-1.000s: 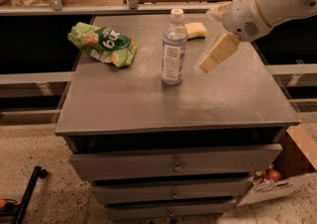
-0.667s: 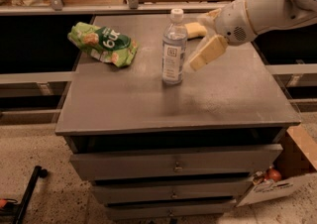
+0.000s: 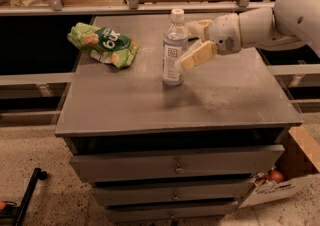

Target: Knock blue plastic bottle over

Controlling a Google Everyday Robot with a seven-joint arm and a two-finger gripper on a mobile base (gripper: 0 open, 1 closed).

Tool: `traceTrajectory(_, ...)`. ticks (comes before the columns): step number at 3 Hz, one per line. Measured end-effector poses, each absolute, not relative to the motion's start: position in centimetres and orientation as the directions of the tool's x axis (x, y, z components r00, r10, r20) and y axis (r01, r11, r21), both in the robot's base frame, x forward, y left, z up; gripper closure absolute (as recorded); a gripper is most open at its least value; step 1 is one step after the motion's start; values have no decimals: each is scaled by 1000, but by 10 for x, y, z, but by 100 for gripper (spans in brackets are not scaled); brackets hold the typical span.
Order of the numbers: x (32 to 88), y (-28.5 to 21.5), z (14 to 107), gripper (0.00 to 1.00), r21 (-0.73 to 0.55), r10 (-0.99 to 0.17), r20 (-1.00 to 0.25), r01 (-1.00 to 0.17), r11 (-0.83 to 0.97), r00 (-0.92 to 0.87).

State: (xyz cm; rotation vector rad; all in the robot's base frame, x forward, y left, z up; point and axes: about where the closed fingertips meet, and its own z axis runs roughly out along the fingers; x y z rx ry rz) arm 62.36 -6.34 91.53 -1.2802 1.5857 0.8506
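The blue plastic bottle (image 3: 174, 50) stands upright near the middle of the grey cabinet top (image 3: 150, 105); it is clear, with a white cap and a white label. My gripper (image 3: 194, 41) comes in from the right on the white arm (image 3: 280, 17). It is open, with its beige fingers (image 3: 199, 55) spread. The nearer finger is right against the bottle's right side at label height.
A green snack bag (image 3: 102, 45) lies at the back left of the top. Drawers (image 3: 175, 165) are below the top. A cardboard box (image 3: 285, 180) sits on the floor at the right, and a black bar (image 3: 27, 195) lies on the floor at the left.
My gripper has moved left across the top, from well right of the bottle to right against its side. The bottle still stands upright.
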Motion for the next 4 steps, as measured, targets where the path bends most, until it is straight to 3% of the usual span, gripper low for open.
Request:
traceTrajectory(1, 622, -53, 918, 18, -6, -241, -969, -980, 198, -43)
traceTrajectory(3, 620, -49, 917, 65, 38, -35, -998, -986, 160, -45)
traceTrajectory(4, 622, -57, 923, 87, 43, 4, -999, -986, 161, -43)
